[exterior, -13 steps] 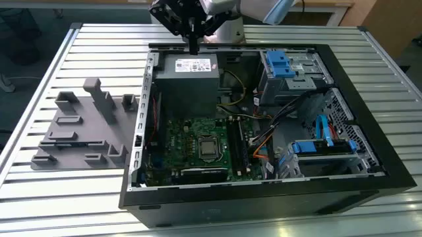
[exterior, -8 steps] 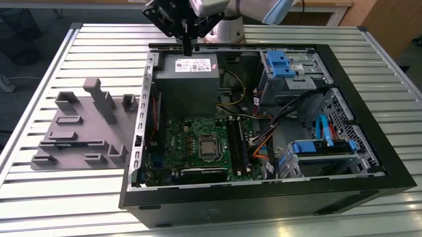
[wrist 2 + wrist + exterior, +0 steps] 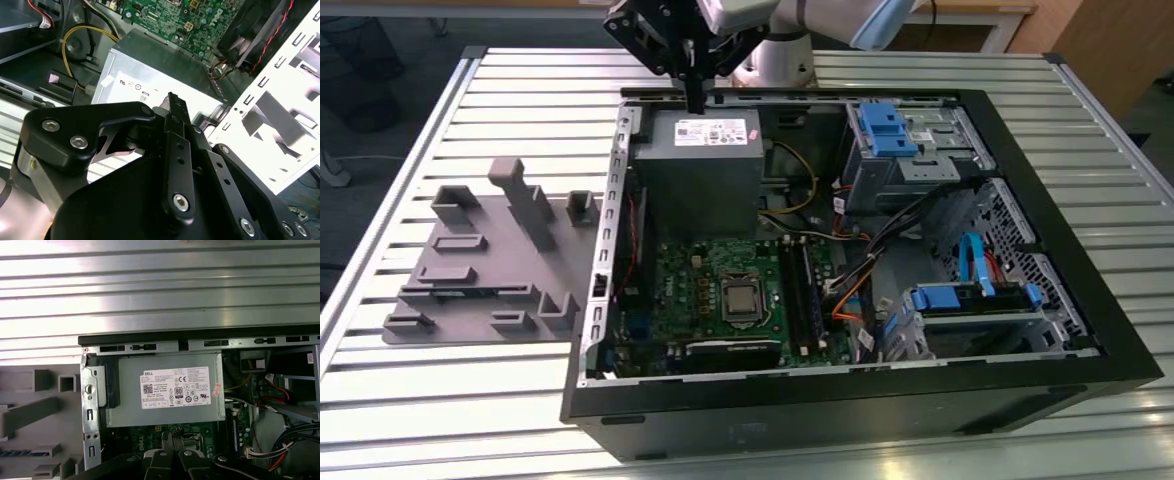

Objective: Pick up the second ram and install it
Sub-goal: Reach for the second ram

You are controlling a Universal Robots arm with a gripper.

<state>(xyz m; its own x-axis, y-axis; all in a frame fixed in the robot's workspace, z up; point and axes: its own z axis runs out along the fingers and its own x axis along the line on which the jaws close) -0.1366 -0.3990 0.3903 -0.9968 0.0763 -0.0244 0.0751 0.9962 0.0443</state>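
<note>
Fingers (image 3: 177, 150), two in number, are pressed together with nothing seen between them. My gripper (image 3: 696, 100) hangs tip-down just above one grey power supply (image 3: 700, 165), which sits inside one open computer case (image 3: 1067, 330). Beyond the power supply lies one green motherboard (image 3: 694, 290) with one processor socket (image 3: 740, 298).

The second ram (image 3: 12, 453) shows in the first wrist view as one dark blue strip lying in a slot of one grey tray (image 3: 427, 300). It is cut by the frame edge and well apart from my tips. The tray carries several upright blocks and rests on one ribbed metal table (image 3: 454, 420) just beside the case. The perforated case wall (image 3: 603, 260) stands between tray and motherboard.

The exterior view adds two blue drive brackets (image 3: 887, 130) (image 3: 961, 298). The second wrist view adds one black fan (image 3: 260, 25) with red wire, and one yellow cable (image 3: 85, 30). The first wrist view adds the white label (image 3: 175, 387) on the power supply.
</note>
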